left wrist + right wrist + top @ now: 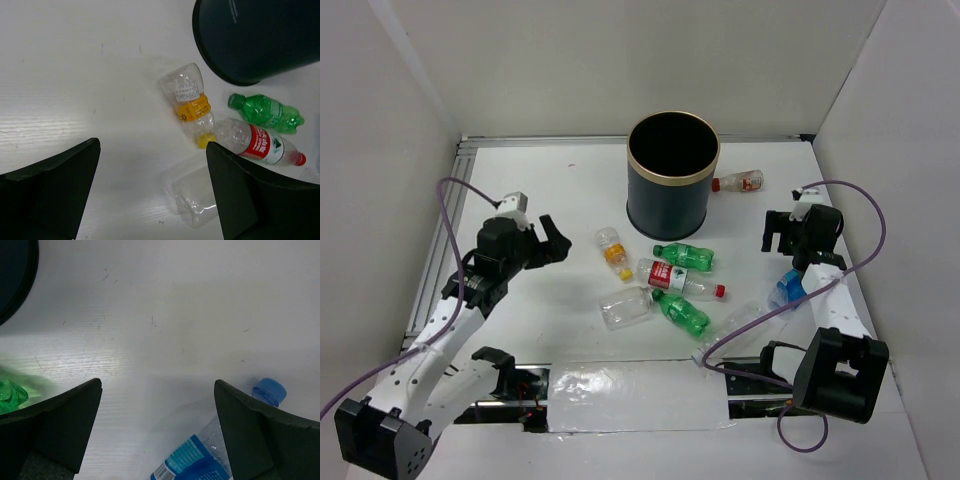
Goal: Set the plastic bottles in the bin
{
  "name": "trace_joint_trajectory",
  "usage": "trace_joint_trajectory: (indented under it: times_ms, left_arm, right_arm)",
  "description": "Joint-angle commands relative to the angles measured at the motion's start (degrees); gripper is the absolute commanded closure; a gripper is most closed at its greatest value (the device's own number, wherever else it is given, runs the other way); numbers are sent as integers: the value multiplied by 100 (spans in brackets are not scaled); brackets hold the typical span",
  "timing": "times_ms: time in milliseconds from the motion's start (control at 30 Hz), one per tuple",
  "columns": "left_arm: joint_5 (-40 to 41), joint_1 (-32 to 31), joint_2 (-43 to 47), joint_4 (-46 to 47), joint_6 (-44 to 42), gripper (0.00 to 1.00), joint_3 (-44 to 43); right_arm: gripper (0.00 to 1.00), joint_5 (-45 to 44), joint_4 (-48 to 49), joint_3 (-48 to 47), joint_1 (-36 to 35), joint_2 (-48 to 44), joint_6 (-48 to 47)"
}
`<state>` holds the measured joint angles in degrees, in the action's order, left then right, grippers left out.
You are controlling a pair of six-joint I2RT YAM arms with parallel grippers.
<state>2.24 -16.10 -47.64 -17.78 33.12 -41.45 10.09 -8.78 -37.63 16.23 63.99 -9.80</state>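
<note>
The plastic bottles [680,279] are all seen lying on the table [540,180], none of them gripped. A cluster is spread just in front of the bin [665,210], made up of a yellow-labelled bottle [192,107], two green bottles [683,256], a red-labelled bottle [260,145] and a crumpled clear bottle [195,200]. A red-capped bottle [740,182] lies close against the bin's right side, and a blue-labelled bottle [187,462] lies under the right arm. The bin stands upright at the far middle, and its inside is too dark for any contents to be told. The step in hand is judged to be the reach for a pick. The left gripper [152,150] is held spread wide and empty above the table, just left of the yellow-labelled bottle. The right gripper [157,385] is likewise released and empty, over bare table beside the blue-labelled bottle. The next move is judged to call for one gripper to be lowered with its jaws across a bottle's body, closed gently on the light, slippery shell, then lifted above the gold-tan rim. No brand can be read: the white marks on the red label, the small print above the yellow band and a pale line of writing on the bin's wall are too small to be made out
</note>
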Motion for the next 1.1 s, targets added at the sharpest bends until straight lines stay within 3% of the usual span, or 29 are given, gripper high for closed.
trace_joint_trajectory:
  times_ms: [0, 100, 300, 500, 567, 600, 633, 667, 700, 733, 767, 800, 833, 867, 900, 1000, 1067]
  left_arm:
    - [-224, -253, -97, 231, 97, 0, 102]
    - [-84, -455, -307, 231, 150, 0, 102]
    - [-13, -798, -677, 345, 335, 0, -12]
    - [101, -1035, -1063, 591, 624, 0, -65]
    - [215, -1088, -1256, 644, 904, 7, -152]
    - [215, -1149, -1509, 644, 959, 14, -274]
    - [433, -1202, -1651, 644, 1063, 23, -363]
    - [522, -1203, -1792, 644, 1152, 51, -451]
    - [775, -1281, -2106, 522, 1344, 59, -660]
    - [778, -1343, -2275, 521, 1476, 59, -784]
    - [952, -1343, -2433, 417, 1582, 57, -881]
    - [1041, -1343, -2609, 337, 1853, 33, -995]
    - [1111, -1413, -2767, 284, 1995, 16, -1197]
    - [1112, -1414, -3090, 284, 2057, 5, -1294]
    - [1112, -1483, -3250, 336, 2058, 0, -1391]
    - [1234, -1721, -3978, 267, 2058, 0, -1856]
    - [1366, -1896, -4375, -4, 2058, 0, -2251]
  right_arm:
    - [0, 72, -10, -131, 12, -132, 40]
    - [0, 247, -72, -131, 12, -194, -178]
    - [0, 1478, -441, 1, 135, -484, -874]
    - [0, 1303, -633, -61, 135, -413, -715]
    - [3, 1372, -687, -61, 135, -361, -1189]
    - [17, 1443, -687, -61, 135, -300, -1191]
    - [40, 1504, -791, -61, 135, -247, -1191]
    - [63, 1601, -871, -61, 135, -194, -1260]
    - [82, 1802, -932, -121, 187, -194, -1261]
    - [79, 1873, -933, -122, 188, -194, -1261]
    - [69, 1926, -933, -122, 188, -194, -1261]
    - [51, 1927, -933, -122, 188, -194, -1261]
    - [19, 1927, -872, -122, 188, -246, -1261]
    - [15, 1927, -871, -122, 188, -246, -1261]
    - [11, 1927, -819, -70, 188, -246, -1261]
    - [0, 1927, -819, -69, 188, -246, -1261]
    - [0, 1927, -819, -69, 188, -246, -1261]
